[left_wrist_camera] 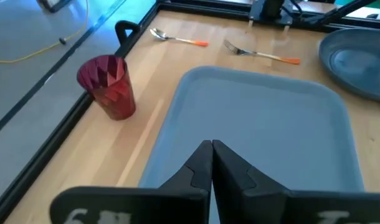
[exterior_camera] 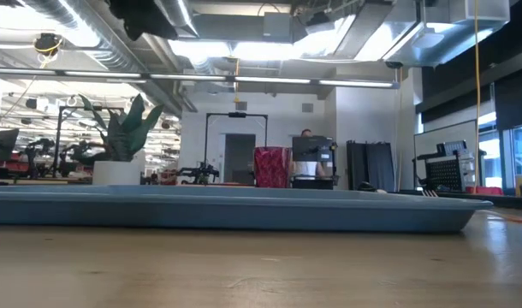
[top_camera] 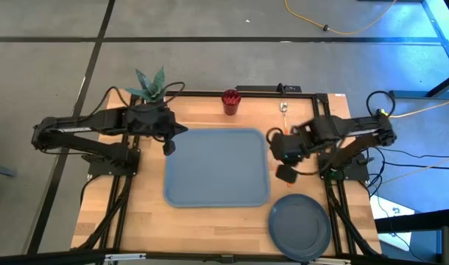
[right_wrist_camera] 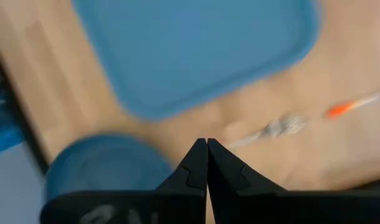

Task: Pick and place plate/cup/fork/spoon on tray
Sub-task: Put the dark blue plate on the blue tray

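The right gripper [right_wrist_camera: 207,144] is shown with its 2 fingers pressed together and nothing pinched between them; in the high view it [top_camera: 274,140] is held just beside the right edge of the tray [top_camera: 217,167], above bare table [top_camera: 210,232]. The left gripper [left_wrist_camera: 212,146] is likewise closed to a point, empty, and in the high view it [top_camera: 169,146] is placed at the tray's far-left corner. The tray, a light blue-grey rectangle with rounded corners, is seen lying at the middle of the table with nothing on it. The plate [top_camera: 299,226], round and dark grey-blue, is found off the tray's near-right corner, close to it but apart from it; it is also seen past the tray in the left wrist view [left_wrist_camera: 358,62]. The cup [top_camera: 231,101], dark red and faceted, is seen standing upright beyond the tray's far edge, near the middle of that edge, and apart from it [left_wrist_camera: 108,86]. The fork [left_wrist_camera: 260,53], silver-headed with an orange handle, is seen lying flat on the wood beside the tray's right side; in the right wrist view it [right_wrist_camera: 314,118] is blurred. The spoon [left_wrist_camera: 177,38] is seen lying farther off, beyond the tray's far-right corner [top_camera: 283,108]. A white pot with a green plant [top_camera: 151,83] is seen standing beyond the tray's far-left corner. In the low view the tray's rim [exterior_camera: 244,210] and the cup [exterior_camera: 272,167] and potted plant behind it are plainly made out.
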